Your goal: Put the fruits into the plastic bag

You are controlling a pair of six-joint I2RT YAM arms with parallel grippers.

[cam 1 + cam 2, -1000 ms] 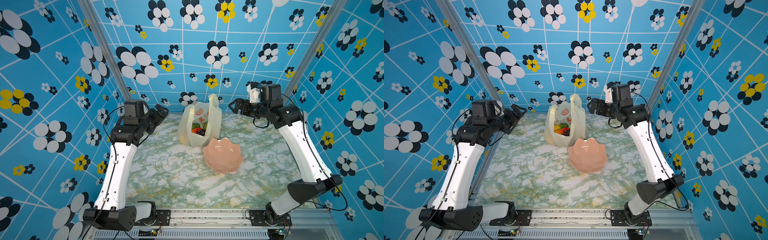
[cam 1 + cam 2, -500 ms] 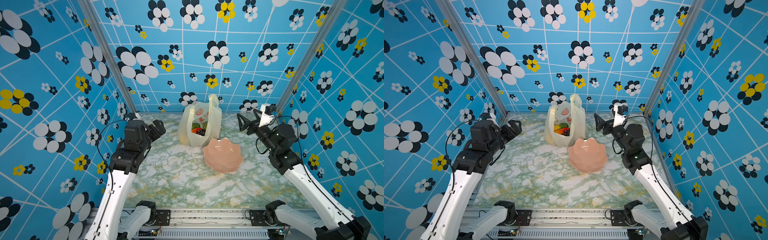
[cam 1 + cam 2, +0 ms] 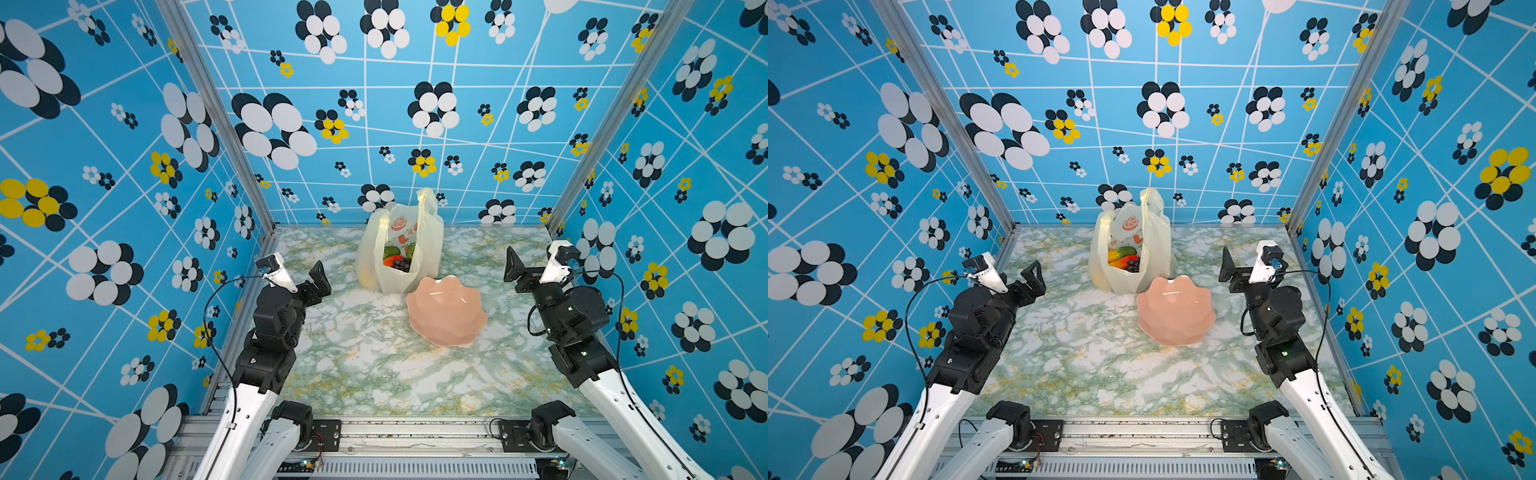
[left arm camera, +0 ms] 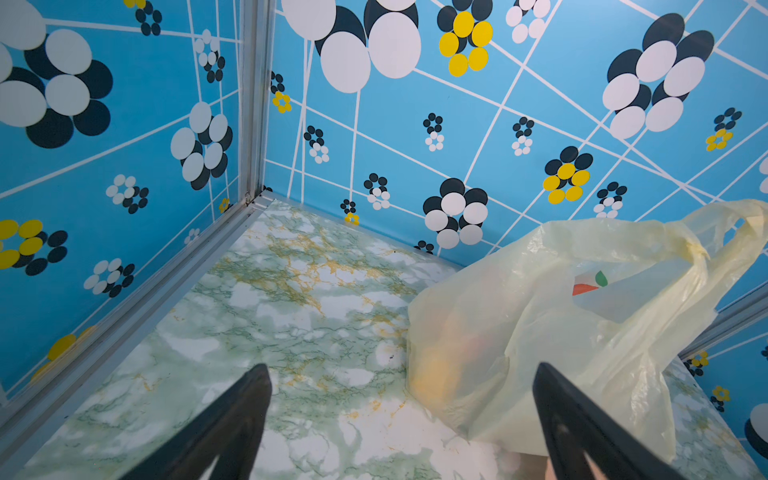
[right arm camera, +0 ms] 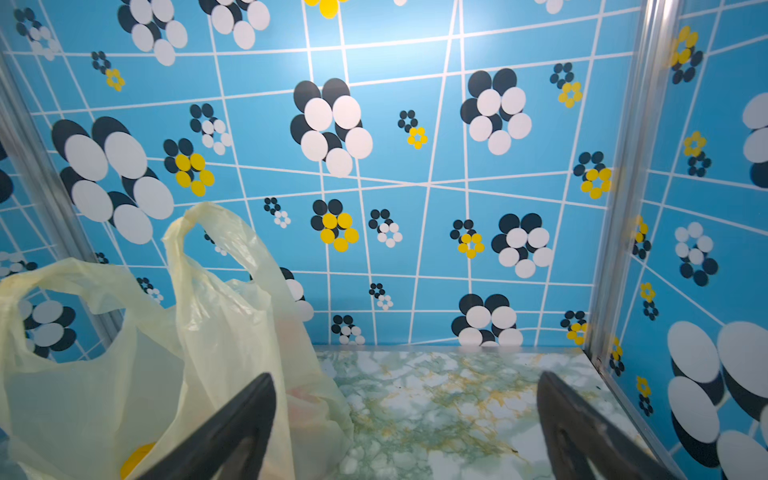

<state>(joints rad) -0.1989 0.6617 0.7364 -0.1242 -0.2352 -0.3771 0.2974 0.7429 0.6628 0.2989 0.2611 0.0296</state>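
Upper centre: fruits [image 3: 397,259] inside bag [image 3: 428,249], upright on tabletop [image 3: 353,357]; bowl [image 3: 446,311] bare. My left tool [image 4: 401,374] and right tool [image 5: 405,382] spread wide, empty. Job looks done; I'd park clear of handles [image 5: 195,224].

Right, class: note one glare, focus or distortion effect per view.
In both top views: white glint on the pink scalloped bowl, grid lines on the back wall bowed; left wrist view: fingers of the left gripper soft-edged; right wrist view: pale bright patch high on that wall.
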